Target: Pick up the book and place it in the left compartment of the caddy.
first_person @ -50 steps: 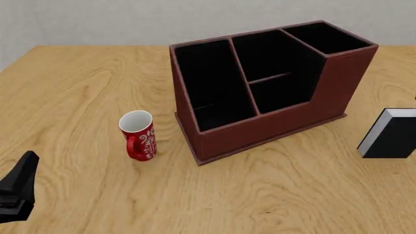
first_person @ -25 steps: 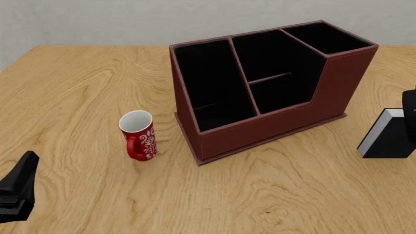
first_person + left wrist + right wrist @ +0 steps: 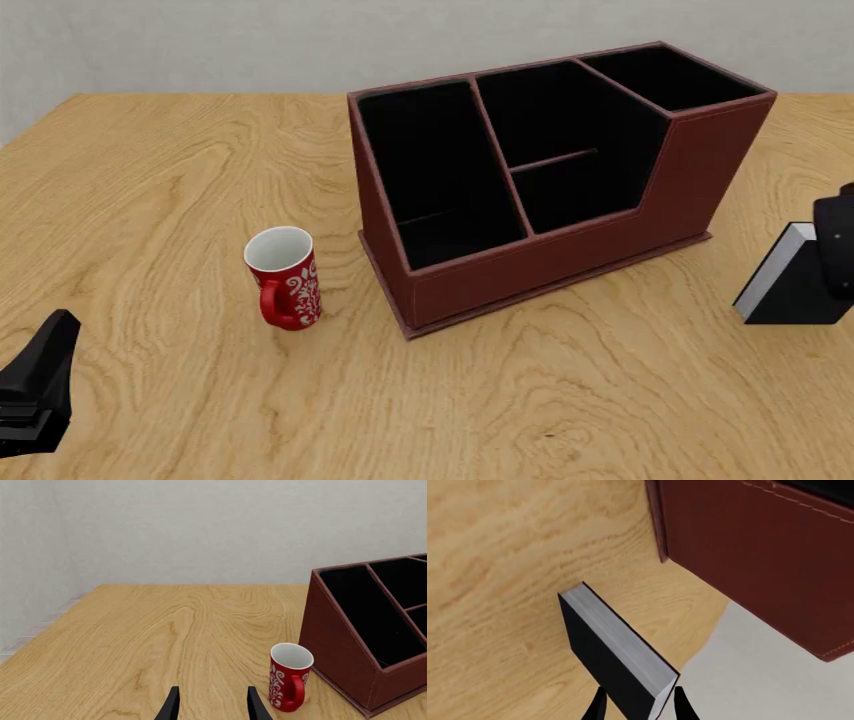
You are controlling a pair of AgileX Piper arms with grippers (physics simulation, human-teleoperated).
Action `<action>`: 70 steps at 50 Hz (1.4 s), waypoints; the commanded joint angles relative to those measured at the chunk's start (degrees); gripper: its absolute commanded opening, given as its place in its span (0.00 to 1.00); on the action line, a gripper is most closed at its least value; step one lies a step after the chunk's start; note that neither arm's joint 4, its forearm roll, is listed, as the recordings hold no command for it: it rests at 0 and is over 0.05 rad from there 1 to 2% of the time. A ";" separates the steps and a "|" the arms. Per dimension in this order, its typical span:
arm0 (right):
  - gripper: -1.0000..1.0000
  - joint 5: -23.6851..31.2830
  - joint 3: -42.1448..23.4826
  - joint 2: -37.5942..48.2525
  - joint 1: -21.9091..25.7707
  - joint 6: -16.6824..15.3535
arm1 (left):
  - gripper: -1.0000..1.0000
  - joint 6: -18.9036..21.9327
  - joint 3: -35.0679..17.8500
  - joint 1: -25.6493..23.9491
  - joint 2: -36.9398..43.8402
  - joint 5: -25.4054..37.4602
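The black book (image 3: 795, 284) with grey page edges stands on the table at the far right, to the right of the red-brown caddy (image 3: 561, 255). In the right wrist view the book (image 3: 614, 645) runs up between my right gripper's (image 3: 639, 707) two fingertips. This gripper is open and straddles the book's near end, and it shows at the right edge of the front view (image 3: 841, 262). The caddy's long left compartment (image 3: 434, 170) holds nothing; it also shows in the left wrist view (image 3: 367, 615). My left gripper (image 3: 212, 707) is open and holds nothing at the front left (image 3: 51, 345).
A red mug (image 3: 283, 278) with white pattern stands just left of the caddy's low end, also in the left wrist view (image 3: 290, 682). The caddy's tall end wall (image 3: 747, 540) is close beside the book. The table's right edge (image 3: 707, 635) lies just past the book.
My right gripper has come into the front view at the right edge and lowered over the book. The book, caddy, mug and left arm have not moved.
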 commanded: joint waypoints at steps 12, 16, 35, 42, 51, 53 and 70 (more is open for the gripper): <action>1.00 -1.94 1.09 3.06 0.28 0.51 | 1.00 0.00 0.00 0.00 0.00 0.00; 1.00 -2.10 1.13 3.32 0.29 0.49 | 1.00 0.00 0.00 0.00 0.00 0.00; 0.00 -0.79 4.51 1.39 2.80 0.94 | 1.00 0.00 0.00 0.00 0.00 0.00; 0.00 -0.15 5.89 -0.17 4.23 1.97 | 1.00 0.00 0.00 0.00 0.00 0.00; 0.00 -0.11 7.97 -1.55 5.61 2.64 | 1.00 0.00 0.00 0.00 0.00 0.00; 0.00 -0.12 8.20 -1.74 5.52 2.57 | 1.00 0.00 0.00 0.00 0.00 0.00; 0.00 5.75 7.80 -9.58 3.54 2.85 | 1.00 0.00 0.00 0.00 0.00 0.00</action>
